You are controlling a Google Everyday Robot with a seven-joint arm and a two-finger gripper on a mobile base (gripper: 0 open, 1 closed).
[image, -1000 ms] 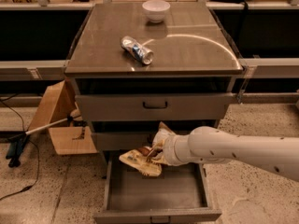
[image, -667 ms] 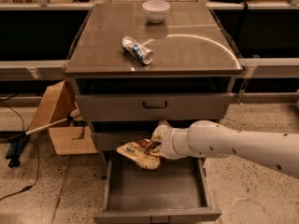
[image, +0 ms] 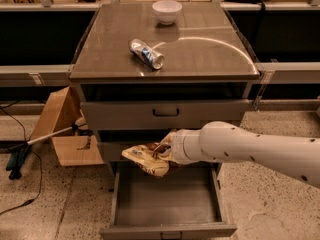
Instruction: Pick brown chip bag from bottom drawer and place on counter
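The brown chip bag (image: 146, 157), brown and tan-yellow, hangs in the air in front of the middle drawer, above the open bottom drawer (image: 167, 200). My gripper (image: 162, 151) is shut on the chip bag's right end; the white arm reaches in from the right. The bottom drawer is pulled out and looks empty inside. The counter (image: 200, 54) is the glossy grey-brown top of the cabinet, well above the bag.
A crushed silver-blue can (image: 146, 53) lies on the counter's left-middle and a white bowl (image: 167, 11) stands at its back. A cardboard box (image: 65, 129) and a white-handled tool (image: 45, 139) sit on the floor at the left.
The gripper has lifted the chip bag a little higher and slightly left, from just over the drawer to in front of the middle drawer.
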